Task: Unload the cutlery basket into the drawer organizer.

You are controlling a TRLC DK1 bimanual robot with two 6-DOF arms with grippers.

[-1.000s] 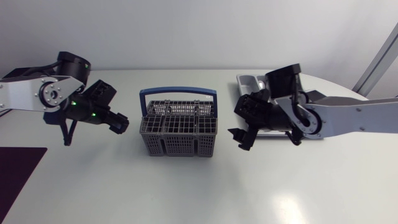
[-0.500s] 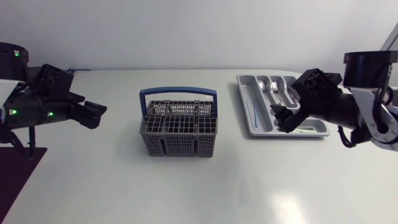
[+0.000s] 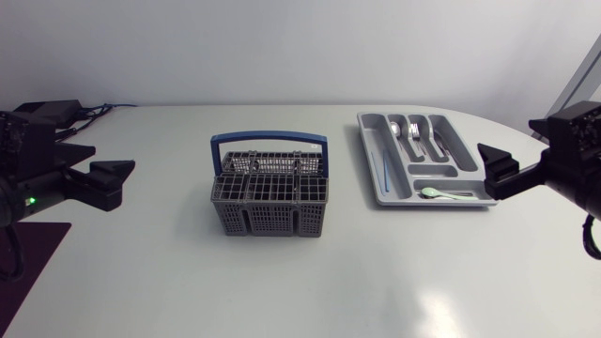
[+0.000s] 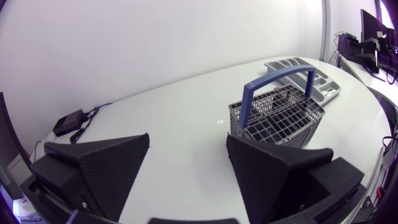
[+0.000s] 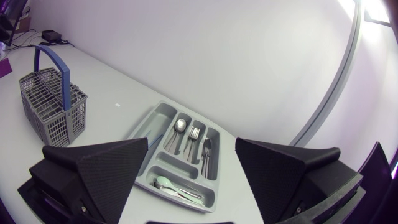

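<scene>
**Examiner:** What is recorded for the tools, nearest items first?

**Inspector:** The left tool (image 4: 188, 140) is found open, its two wedge fingers spread wide with nothing held between them. The right tool (image 5: 191, 143) is likewise found open and unloaded. Compared with one second ago, both arms have been drawn back. They were then close on either side of the cutlery basket (image 3: 270, 218), and are now seen at the side edges of the head view, well apart from it.

**Examiner:** And the task items?

**Inspector:** The cutlery basket is noted upright at the middle of the surface (image 3: 282, 282), blue handle (image 3: 269, 138) raised. No shift from its earlier position is observed. Further right, the drawer organizer (image 3: 368, 161) is noted lying flat. It was partly covered by the right arm a second ago and is now fully exposed.

**Examiner:** Contents?

**Inspector:** Metal cutlery (image 3: 423, 136) is recorded in the far compartments, spoons, forks and knives being told apart in the right wrist view. A pale green spoon (image 3: 434, 193) is logged in the front cross compartment, and a thin blue item (image 3: 379, 161) in the long side compartment.
</scene>
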